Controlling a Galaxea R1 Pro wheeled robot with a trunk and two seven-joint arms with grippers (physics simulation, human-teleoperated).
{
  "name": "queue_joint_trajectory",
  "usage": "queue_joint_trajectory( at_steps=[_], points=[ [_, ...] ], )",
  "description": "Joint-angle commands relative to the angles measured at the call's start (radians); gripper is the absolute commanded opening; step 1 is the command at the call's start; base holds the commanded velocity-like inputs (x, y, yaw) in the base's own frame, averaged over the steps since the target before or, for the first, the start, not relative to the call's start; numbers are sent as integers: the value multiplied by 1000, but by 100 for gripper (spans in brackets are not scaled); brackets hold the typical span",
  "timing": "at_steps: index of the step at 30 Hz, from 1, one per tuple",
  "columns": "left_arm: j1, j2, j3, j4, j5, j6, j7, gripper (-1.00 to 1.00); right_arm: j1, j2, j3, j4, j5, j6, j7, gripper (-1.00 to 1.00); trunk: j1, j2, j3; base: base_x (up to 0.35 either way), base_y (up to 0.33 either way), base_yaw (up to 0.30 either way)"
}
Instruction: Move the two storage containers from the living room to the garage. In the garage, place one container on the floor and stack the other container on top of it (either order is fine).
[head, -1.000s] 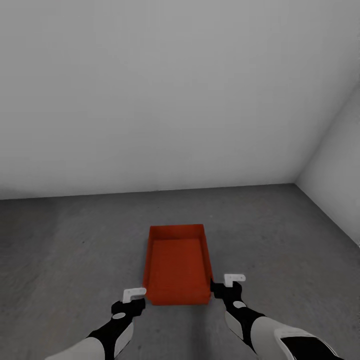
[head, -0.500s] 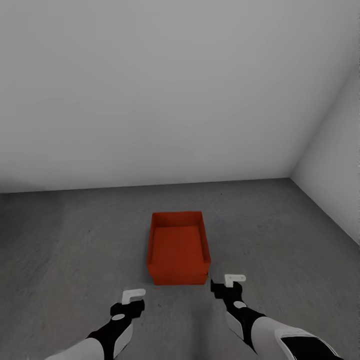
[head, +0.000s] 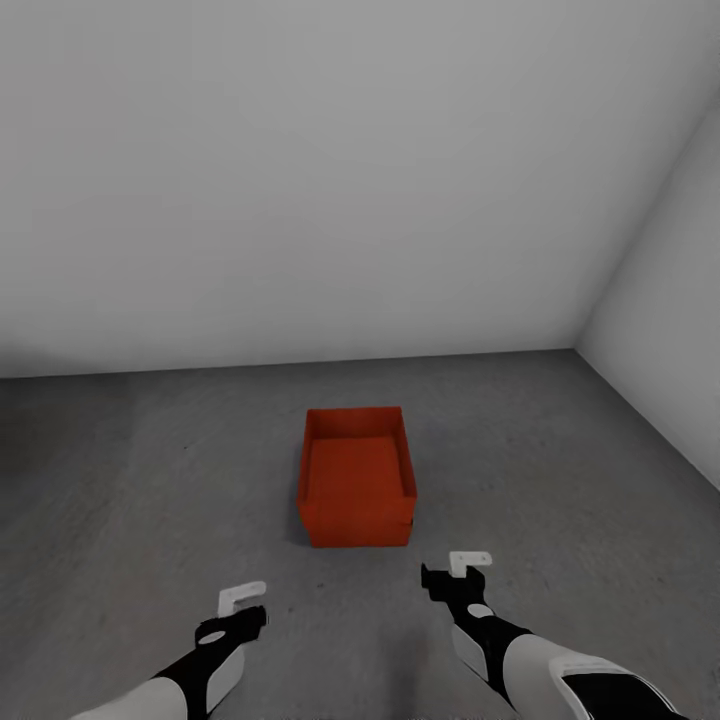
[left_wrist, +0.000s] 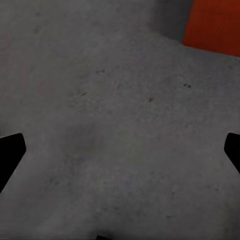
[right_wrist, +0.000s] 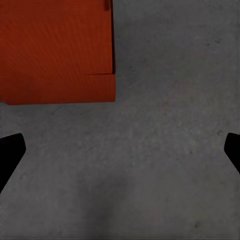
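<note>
Bare garage, concrete floor (head: 150, 480), white walls (head: 300, 180)

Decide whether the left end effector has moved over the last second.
Yes. The left end effector has drawn back from the storage containers and swung outward, leftward; floor now separates them.

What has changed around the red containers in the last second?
Both grippers, left and right, have drawn back from the stacked storage containers, jaws open and empty. The view pulled away too, so the robot seems to be backing off. The stack stays on the floor.
</note>
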Motion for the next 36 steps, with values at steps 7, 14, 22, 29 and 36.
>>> queue_joint_trajectory(
  at_steps=[7,14,22,29,36],
  points=[
    [0,83,-10,73,19,-3,0,100,-1,0,-1,3,6,-3,-5,100,0,-1,-1,-4,0,0],
    [1,106,-10,122,20,-3,2,100,0,-60,3,5,9,70,4,100,0,-1,-1,0,0,0],
    [9,111,-10,127,21,-2,0,100,55,-107,4,6,9,110,11,100,0,-1,-1,0,0,0],
    [49,118,-10,127,20,-1,-4,100,265,-116,4,6,9,112,12,100,0,-1,-1,0,0,-1],
    [173,109,-9,127,20,3,-32,100,414,-114,2,6,1,115,22,100,0,-1,6,0,0,-90]
  ],
)
